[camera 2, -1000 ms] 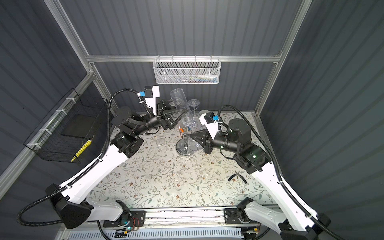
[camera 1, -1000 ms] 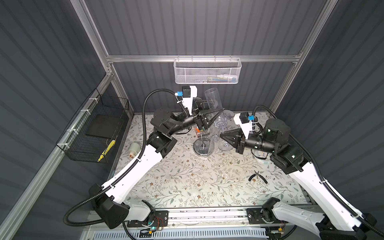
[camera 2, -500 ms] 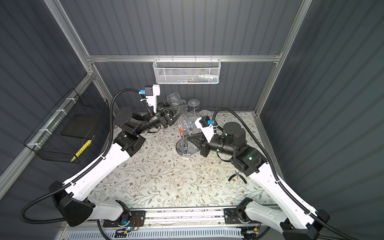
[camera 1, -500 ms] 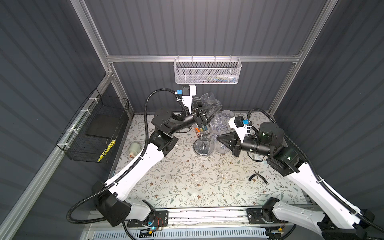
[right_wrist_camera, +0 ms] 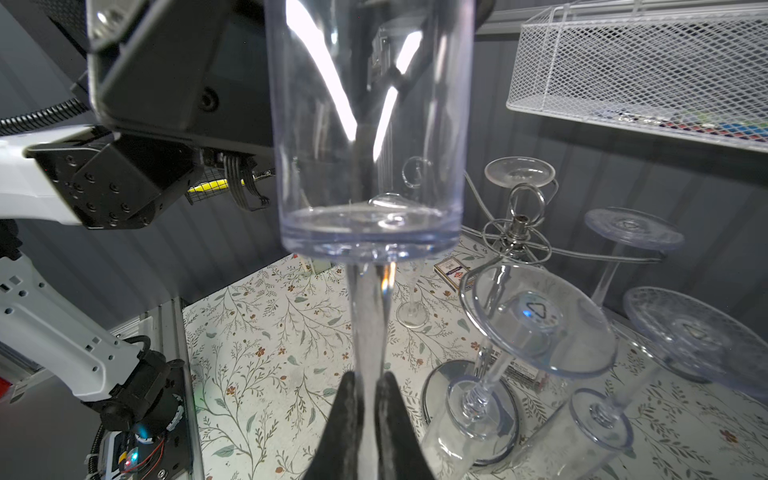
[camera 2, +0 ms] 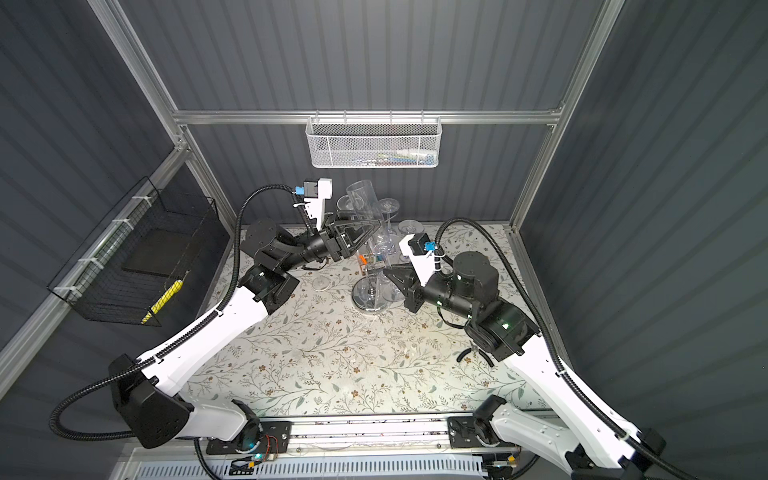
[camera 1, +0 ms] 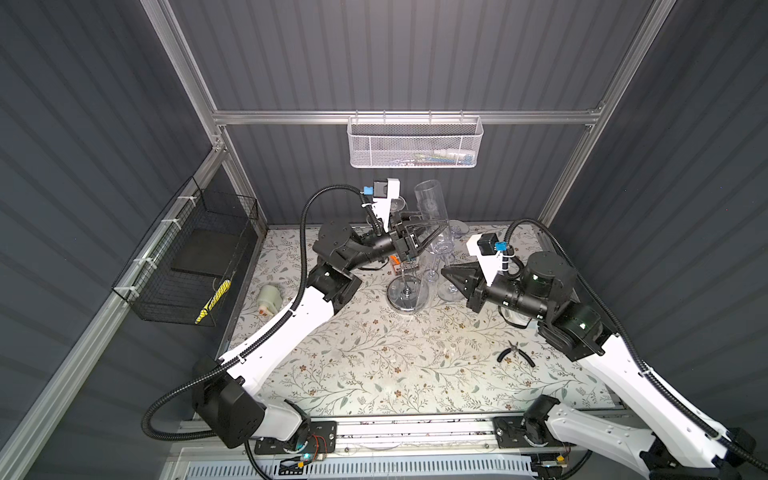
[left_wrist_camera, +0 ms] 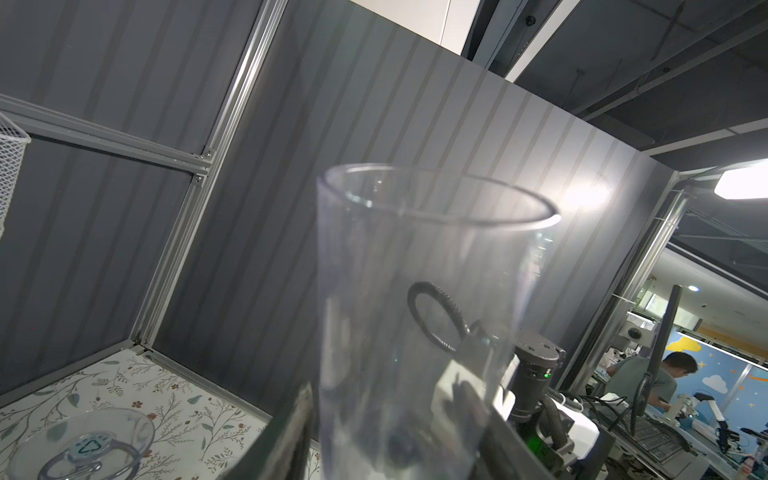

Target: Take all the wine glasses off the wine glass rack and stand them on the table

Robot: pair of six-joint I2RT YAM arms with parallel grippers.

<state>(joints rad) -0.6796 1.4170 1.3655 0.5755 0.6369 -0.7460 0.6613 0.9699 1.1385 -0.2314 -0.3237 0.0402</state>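
My right gripper [right_wrist_camera: 368, 384] pinches the wine glass [camera 1: 430, 208] by its stem and my left gripper [camera 1: 440, 232] clasps its bowl, upper-centre beside the wine glass rack [camera 1: 405, 304]; mismatched pulls could snap it.

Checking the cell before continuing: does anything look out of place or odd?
Yes. One flute glass is upright beside the rack, held twice: the right gripper pinches its stem, the left gripper clasps its bowl. The other glasses hang upside down. A small white bottle lies on its side near the left edge of the table.
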